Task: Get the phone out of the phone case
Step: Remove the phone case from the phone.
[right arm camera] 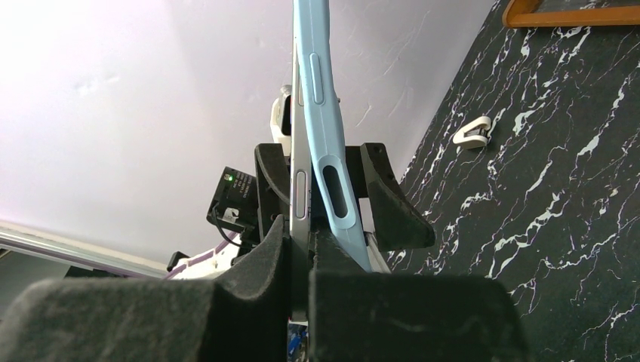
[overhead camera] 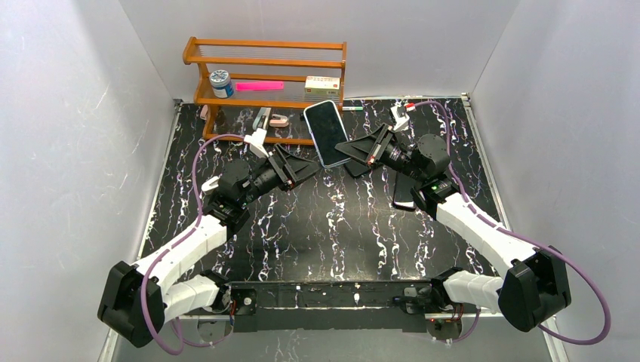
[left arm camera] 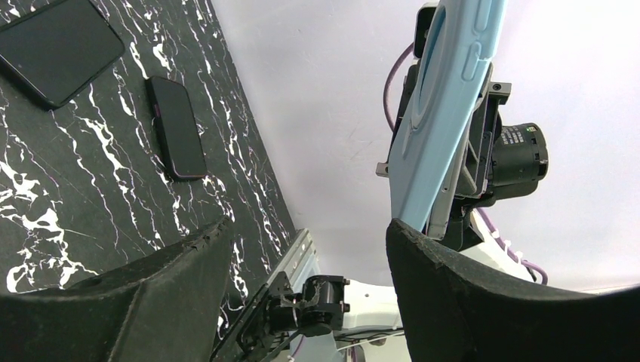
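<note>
The phone [overhead camera: 326, 130], screen up, sits in a light blue case and is held tilted above the table between both arms. My right gripper [overhead camera: 349, 154] is shut on its lower right edge. In the right wrist view my right gripper [right arm camera: 300, 249] pinches the phone's silver edge [right arm camera: 300, 196], and the blue case [right arm camera: 323, 113] bows away from it to the right. My left gripper [overhead camera: 308, 166] is open at the phone's lower left. In the left wrist view my left gripper [left arm camera: 306, 241] gapes wide, and the case's back [left arm camera: 445, 113] rises by the right finger [left arm camera: 490, 302].
A wooden rack [overhead camera: 264, 53] at the back holds a jar [overhead camera: 221, 81], a pink item [overhead camera: 259, 86] and a box [overhead camera: 323, 84]. Two black phones [left arm camera: 56, 45] [left arm camera: 175, 127] lie on the marbled table. A white clip [right arm camera: 474, 132] lies by the rack.
</note>
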`<state>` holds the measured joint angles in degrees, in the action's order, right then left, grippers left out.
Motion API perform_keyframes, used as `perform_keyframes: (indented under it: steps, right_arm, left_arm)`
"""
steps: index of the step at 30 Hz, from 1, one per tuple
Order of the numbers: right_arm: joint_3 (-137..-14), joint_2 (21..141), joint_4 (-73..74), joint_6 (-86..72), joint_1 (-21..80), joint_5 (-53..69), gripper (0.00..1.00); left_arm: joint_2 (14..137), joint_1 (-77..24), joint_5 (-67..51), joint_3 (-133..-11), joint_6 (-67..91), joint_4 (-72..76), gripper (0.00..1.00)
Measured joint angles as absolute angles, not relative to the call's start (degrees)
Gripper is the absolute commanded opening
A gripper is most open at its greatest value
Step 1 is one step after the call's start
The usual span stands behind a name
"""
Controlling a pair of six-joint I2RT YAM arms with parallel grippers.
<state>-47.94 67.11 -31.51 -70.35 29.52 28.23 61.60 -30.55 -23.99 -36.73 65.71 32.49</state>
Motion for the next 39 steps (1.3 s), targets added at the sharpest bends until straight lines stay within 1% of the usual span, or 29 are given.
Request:
perform_keyframes:
  steps: [15,21,27,32,39]
  right_arm:
    - [-47.0,67.1,-29.4,-69.6,28.6,26.4,0.01]
    - [-47.0,67.1,-29.1,-69.7,28.5,26.3,0.01]
    - [-47.0,67.1,-29.2,-70.5,28.5,26.4,0.01]
    - [-47.0,67.1,-29.3,-70.6,28.5,26.8,0.01]
    - [-47.0,67.1,-29.5,-70.7,28.5,26.9,0.01]
  left_arm:
    - [60.1,-30.9,-25.1,-36.6,66.7,34.1,0.72]
    - [60.8,-30.9,-25.4,-36.6,66.7,34.2,0.66]
    - [64.1,-31.9,-26.2,-36.7,66.4,34.3,0.63]
    - [66.5,-32.9,-26.3,-37.7,66.0,34.2,0.64]
    - [66.8,-33.3,-26.6,-38.9,65.7,35.5,0.65]
